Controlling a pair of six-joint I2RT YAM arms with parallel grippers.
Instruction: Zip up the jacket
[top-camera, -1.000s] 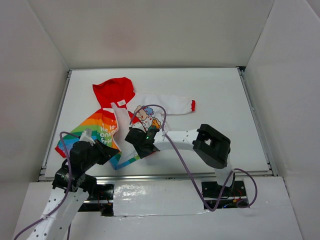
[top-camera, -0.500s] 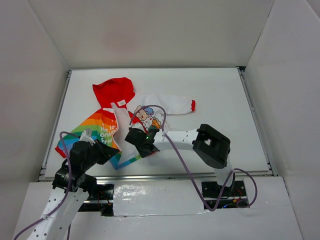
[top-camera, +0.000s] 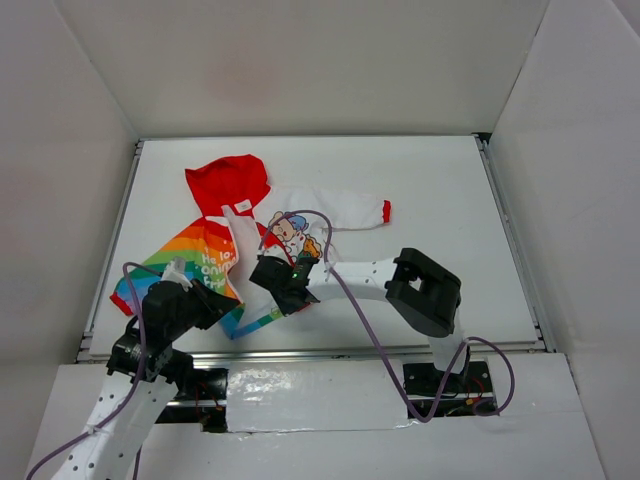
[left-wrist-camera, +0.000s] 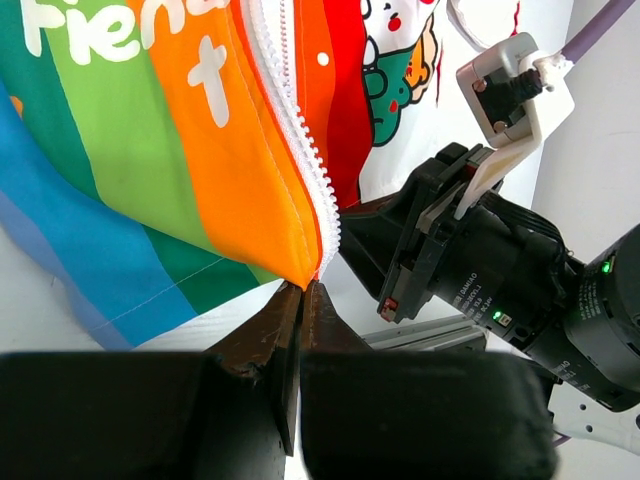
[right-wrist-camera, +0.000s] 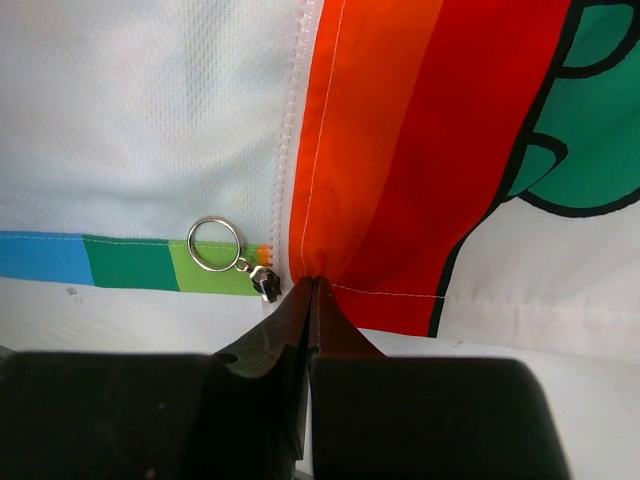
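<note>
1. Jacket (top-camera: 240, 250) placement: it lies open on the left, near part of the table (top-camera: 450, 200). The red hood points far, the rainbow half is to the left and the white cartoon half to the right.
2. Over the last second the jacket's outline has hardly changed. The hood, the sleeve with the red cuff and the hem all lie where they lay.
3. The left gripper (left-wrist-camera: 300, 290) has hardly moved at the near hem, and the right gripper (right-wrist-camera: 312, 285) has barely stirred.
4. Left fingers: closed, pinching the near corner of the rainbow front at the foot of its row of zipper teeth (left-wrist-camera: 300, 150).
5. Right fingers: closed, nipping the hem of the orange-red strip just right of the other tooth row.
6. The zipper slider (right-wrist-camera: 264, 283), with its ring pull (right-wrist-camera: 214, 245), sits at the hem just left of the right fingertips, touching neither finger.
7. My reading is that both bottom corners are now held and drawn near each other, but the two zipper ends are not yet joined. Nothing has been zipped, and mating the pin into the slider looks like the next step.
</note>
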